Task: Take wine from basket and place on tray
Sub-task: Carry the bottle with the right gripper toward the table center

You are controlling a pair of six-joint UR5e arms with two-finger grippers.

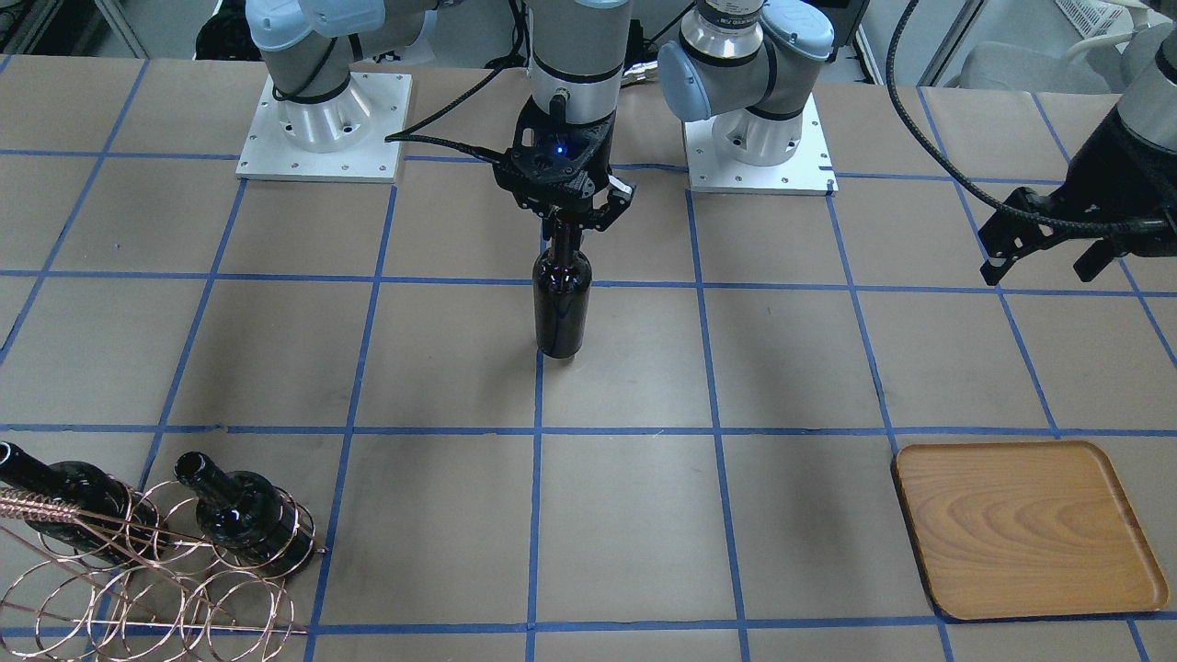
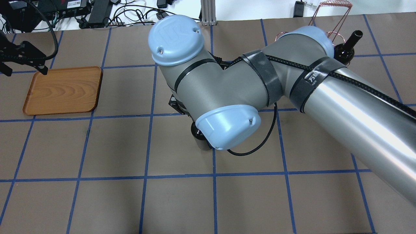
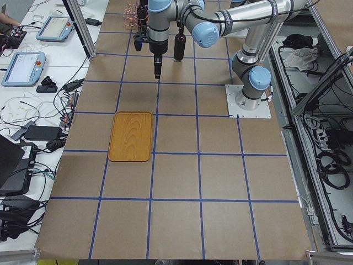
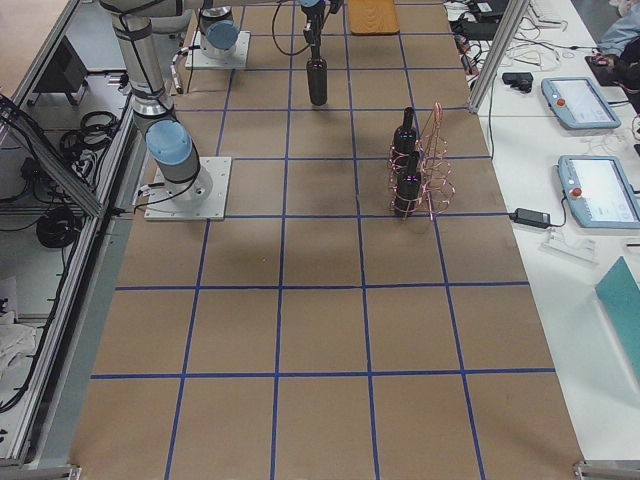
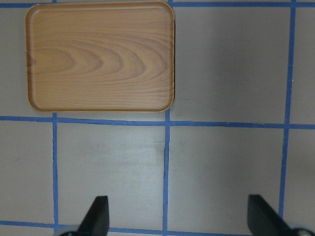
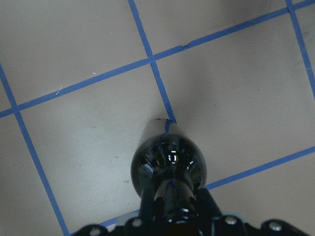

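My right gripper (image 1: pixel 567 221) is shut on the neck of a near-black wine bottle (image 1: pixel 562 308) and holds it upright at the table's middle. I cannot tell if its base touches the table. The right wrist view looks down on the bottle (image 6: pixel 169 164). The copper wire basket (image 1: pixel 156 579) stands at the table's end on my right, with two more bottles (image 1: pixel 244 515) (image 1: pixel 64 496) in it. The empty wooden tray (image 1: pixel 1025 529) lies on my left side. My left gripper (image 1: pixel 1039 257) is open and empty, hovering near the tray (image 5: pixel 101 56).
The table is brown paper with a blue tape grid. The two white arm bases (image 1: pixel 322 129) (image 1: pixel 759 138) stand at the robot's edge. My right arm's elbow hides most of the bottle in the overhead view; the basket handle (image 2: pixel 334 4) shows at the top right.
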